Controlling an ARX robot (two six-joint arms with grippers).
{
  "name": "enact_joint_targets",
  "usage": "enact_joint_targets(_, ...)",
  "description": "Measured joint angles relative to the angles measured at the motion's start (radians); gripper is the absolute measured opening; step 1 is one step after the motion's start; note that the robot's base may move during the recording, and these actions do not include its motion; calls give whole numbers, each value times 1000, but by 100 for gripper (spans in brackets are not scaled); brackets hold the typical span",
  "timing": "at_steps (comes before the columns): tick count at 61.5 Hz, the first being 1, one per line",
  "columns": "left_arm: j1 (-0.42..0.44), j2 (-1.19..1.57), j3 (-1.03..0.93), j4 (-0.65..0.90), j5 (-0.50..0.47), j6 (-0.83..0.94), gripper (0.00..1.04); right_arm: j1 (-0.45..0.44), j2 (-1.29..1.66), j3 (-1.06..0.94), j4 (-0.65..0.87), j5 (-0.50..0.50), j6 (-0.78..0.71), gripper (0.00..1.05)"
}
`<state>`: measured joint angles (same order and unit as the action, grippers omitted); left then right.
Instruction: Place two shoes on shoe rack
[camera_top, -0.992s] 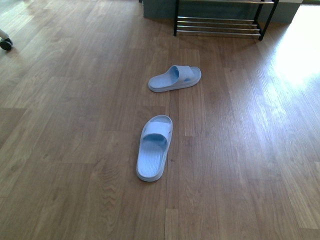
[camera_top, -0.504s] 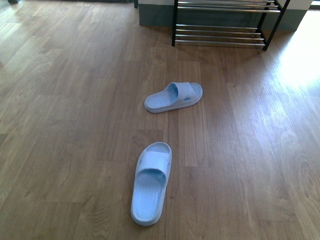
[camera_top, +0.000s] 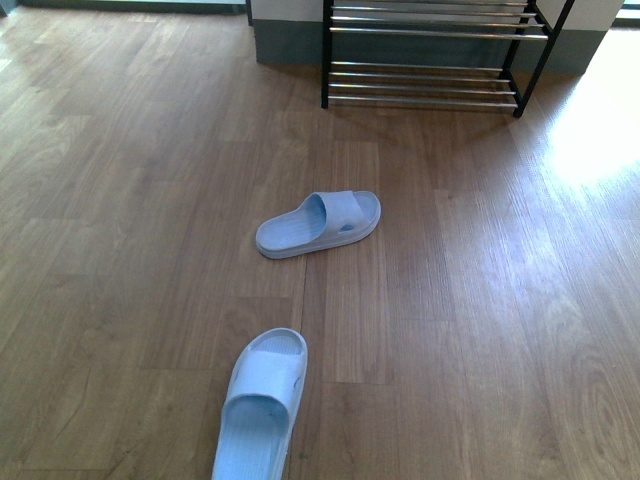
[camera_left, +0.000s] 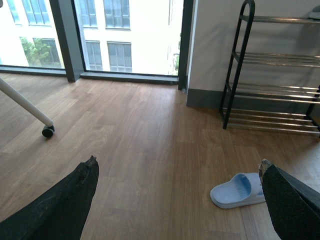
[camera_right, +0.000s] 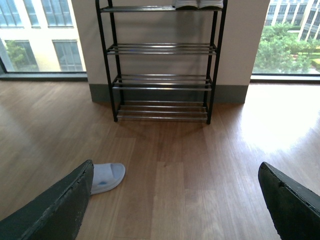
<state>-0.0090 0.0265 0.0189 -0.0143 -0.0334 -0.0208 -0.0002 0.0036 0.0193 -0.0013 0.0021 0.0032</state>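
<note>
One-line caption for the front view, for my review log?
Pale blue near slide and far slide lie apart on the wood floor, not yet on the black shoe rack behind.

Directly before us on the wooden floor (camera_top: 500, 300), one slide sandal (camera_top: 258, 410) lies nearest, slightly to our left. The second slide sandal (camera_top: 320, 222) lies crosswise beyond it, well apart. Behind both, the shoe rack (camera_top: 425, 70) stands against the wall (camera_right: 235, 45), a little to our right, with a pair of shoes (camera_right: 198, 4) on its top shelf.
</note>
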Motion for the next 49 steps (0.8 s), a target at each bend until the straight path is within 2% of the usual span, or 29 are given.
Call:
enact_joint_targets(2,-63,59,46,-103,-157,-57,95,0,0,0,0,0,0,96)
enact_joint_targets(3,-124,139,90,-204,-309,-129,95,0,0,0,0,1,0,96)
enact_joint_targets(4,-155,200,117,-248,-387,-171,95,0,0,0,0,1,0,96)
enact_joint_targets(6,-176,288,148,-277,-455,-222,95,0,0,0,0,0,0,96)
enact_joint_targets(9,-184,427,180,-246,-485,-287,95,0,0,0,0,-3,0,96)
enact_joint_targets(12,-182,535,207,-195,-471,-324,95,0,0,0,0,-2,0,96)
enact_joint_targets(17,-190,764,275,-85,-386,-335,95,0,0,0,0,-2,0,96)
enact_joint_targets(29,-232,1369,453,79,-251,-213,95,0,0,0,0,-2,0,96)
enact_joint_targets(39,-256,1769,606,130,-159,-41,95,0,0,0,0,-2,0,96)
enact_joint_targets(49,-261,2061,765,92,-56,83,95,0,0,0,0,-2,0,96)
